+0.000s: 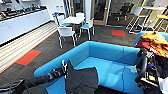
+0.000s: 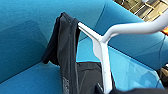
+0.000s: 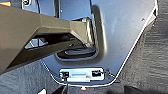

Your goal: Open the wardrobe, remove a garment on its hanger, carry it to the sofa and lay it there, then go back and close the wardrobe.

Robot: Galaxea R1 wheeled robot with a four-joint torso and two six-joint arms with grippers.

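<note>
— What sort of place?
— An office break lounge: carpet tiles (image 1: 100, 35), a kitchenette counter (image 1: 22, 18) at ten o'clock, café table (image 1: 72, 20) with white chairs (image 1: 66, 32) at twelve.

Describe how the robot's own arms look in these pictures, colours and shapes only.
The left arm is black and jointed, built of chunky rounded segments, with glossy highlights near its wrist. The right arm is also black, a thick curved tube with rounded joints. In the right wrist view, a tan angular bar lies across a smooth dark grey plate.
</note>
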